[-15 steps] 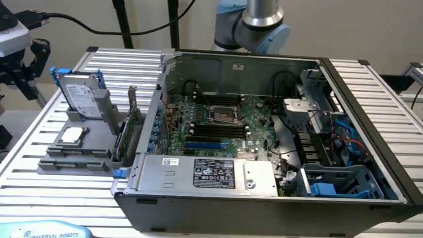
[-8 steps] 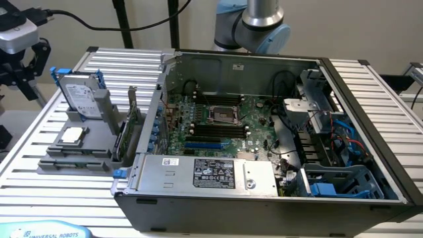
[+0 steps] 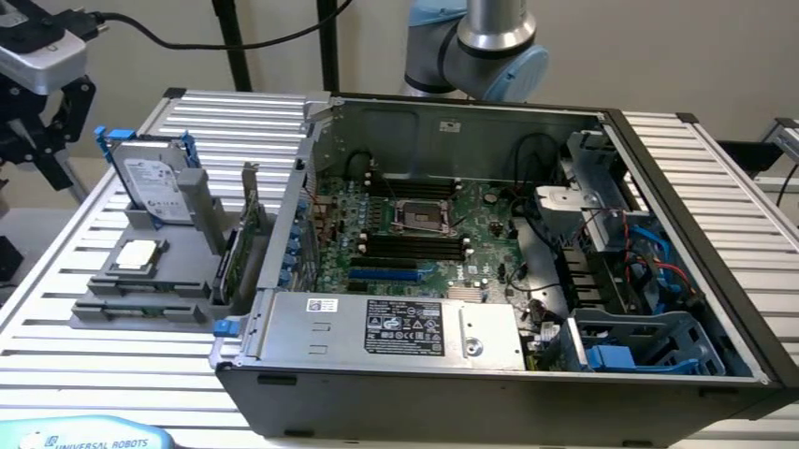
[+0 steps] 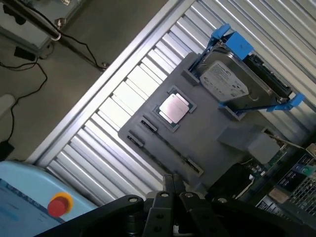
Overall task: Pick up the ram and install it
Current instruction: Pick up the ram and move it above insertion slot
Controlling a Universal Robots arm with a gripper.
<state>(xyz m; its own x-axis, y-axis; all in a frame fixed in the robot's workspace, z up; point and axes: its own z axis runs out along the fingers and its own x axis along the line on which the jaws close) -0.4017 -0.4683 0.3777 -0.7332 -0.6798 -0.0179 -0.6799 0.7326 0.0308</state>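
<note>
While my end effector [image 4: 172, 181] hangs closed on nothing above the grey holder [image 4: 212, 123], I judge squaring to its slotted ram [image 4: 177, 159] matters most.

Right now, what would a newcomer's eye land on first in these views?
The open computer case with its green motherboard sits mid-frame in the exterior view. On that view's left, a grey holder carries a hard drive in a blue frame and a silver chip. The gripper, jaws shut, hangs over that holder.
</note>
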